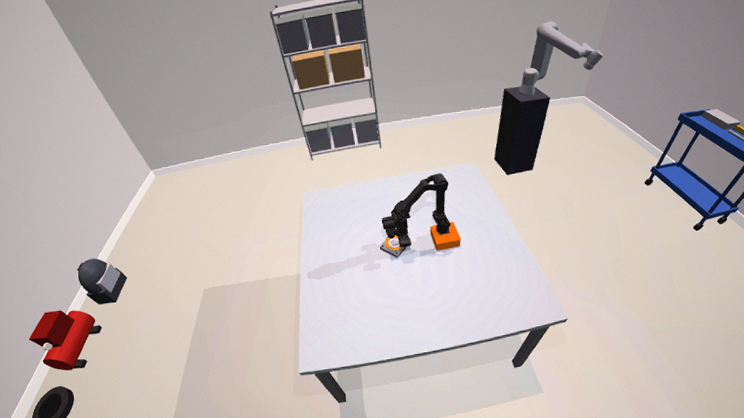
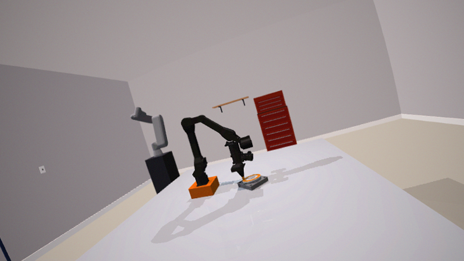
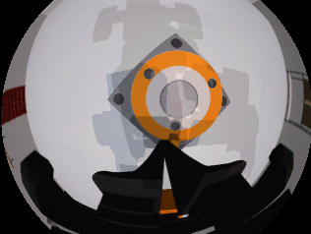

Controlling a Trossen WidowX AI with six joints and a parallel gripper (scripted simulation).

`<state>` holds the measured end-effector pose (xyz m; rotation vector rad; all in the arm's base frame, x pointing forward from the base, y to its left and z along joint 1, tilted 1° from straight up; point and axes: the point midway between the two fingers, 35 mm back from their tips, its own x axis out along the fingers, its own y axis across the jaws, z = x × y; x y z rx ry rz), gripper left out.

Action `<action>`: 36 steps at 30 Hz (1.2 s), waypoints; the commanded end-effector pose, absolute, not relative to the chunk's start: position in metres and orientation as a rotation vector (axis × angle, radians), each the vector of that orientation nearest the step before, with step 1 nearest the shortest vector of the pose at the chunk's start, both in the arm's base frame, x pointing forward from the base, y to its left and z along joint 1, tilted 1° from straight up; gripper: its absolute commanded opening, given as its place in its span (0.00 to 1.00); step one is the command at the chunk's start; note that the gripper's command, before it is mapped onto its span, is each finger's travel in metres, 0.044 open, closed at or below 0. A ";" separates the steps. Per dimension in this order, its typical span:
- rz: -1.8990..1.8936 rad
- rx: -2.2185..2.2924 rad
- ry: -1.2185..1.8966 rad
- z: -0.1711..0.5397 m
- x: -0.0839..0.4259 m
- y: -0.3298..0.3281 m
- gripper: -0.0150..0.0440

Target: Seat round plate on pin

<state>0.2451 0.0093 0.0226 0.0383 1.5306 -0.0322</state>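
I see the round plate [image 3: 175, 95], an orange ring with three dark holes, sitting on the grey square base [image 3: 124, 95] near the middle of the white surface [image 2: 299, 210]. The pale post [image 3: 179, 97] shows through the plate's centre opening. In the wrist view the orange tab [image 3: 174, 140] points toward the camera, at the plate's near edge, and one hole lies just above it. I cannot tell from any view whether the pin sits inside that hole, or whether the plate lies flat.

The pincer [image 3: 167, 152] is closed tight, its fingers pressed together to a single point with nothing between them. That point is right at the tab; whether it touches the tab I cannot tell. In the exterior view the pincer [image 2: 240, 173] points down at the plate's near rim, with the arm arched over from its orange mount [image 2: 203, 187] beside the base.
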 end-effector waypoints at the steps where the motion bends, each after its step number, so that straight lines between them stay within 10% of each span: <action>1: -0.039 0.032 1.536 0.022 0.242 0.004 0.25; 36: -0.042 0.029 1.536 0.026 0.245 -0.030 0.25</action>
